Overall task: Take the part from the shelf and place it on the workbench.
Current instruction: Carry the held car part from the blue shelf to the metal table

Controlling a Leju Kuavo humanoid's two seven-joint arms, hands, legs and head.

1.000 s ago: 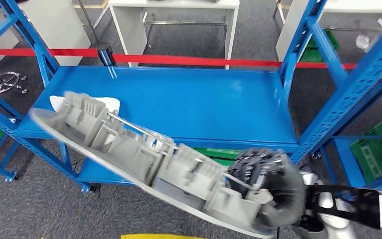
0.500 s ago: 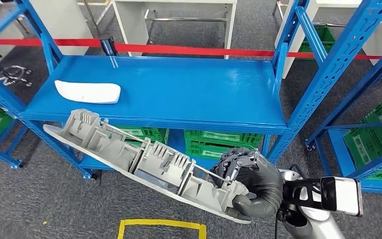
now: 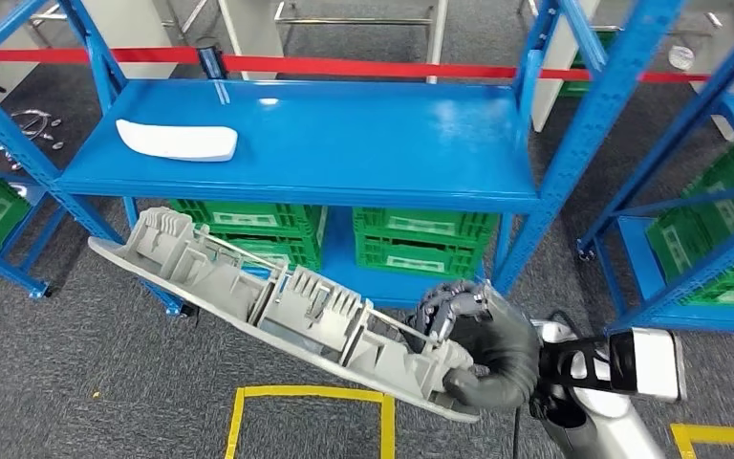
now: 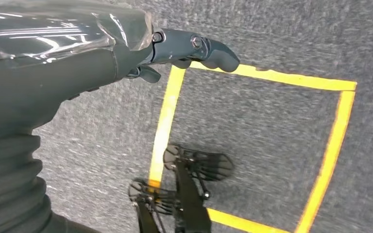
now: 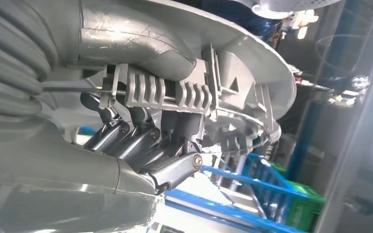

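My right hand [image 3: 483,349] grips one end of a long grey ribbed plastic part [image 3: 268,296], which slants up to the left over the carpet in front of the blue shelf [image 3: 344,153]. The right wrist view has the thumb and dark fingers [image 5: 141,141] wrapped around the part's ribs [image 5: 175,92]. A second, white part [image 3: 177,141] lies on the shelf's top board at the left. My left hand [image 4: 126,53] hangs above the floor with nothing in it, fingers slightly bent.
Green crates [image 3: 420,241] sit on the lower shelf board, and more [image 3: 726,229] fill the rack at right. A red barrier tape [image 3: 363,67] runs behind the shelf. Yellow tape squares [image 3: 311,416] mark the grey carpet. Blue uprights [image 3: 583,143] stand close by.
The whole view has pulled back and tilted down, so the shelf sits farther away. The grey part, still in my right hand, now hangs lower and clear of the shelf board.
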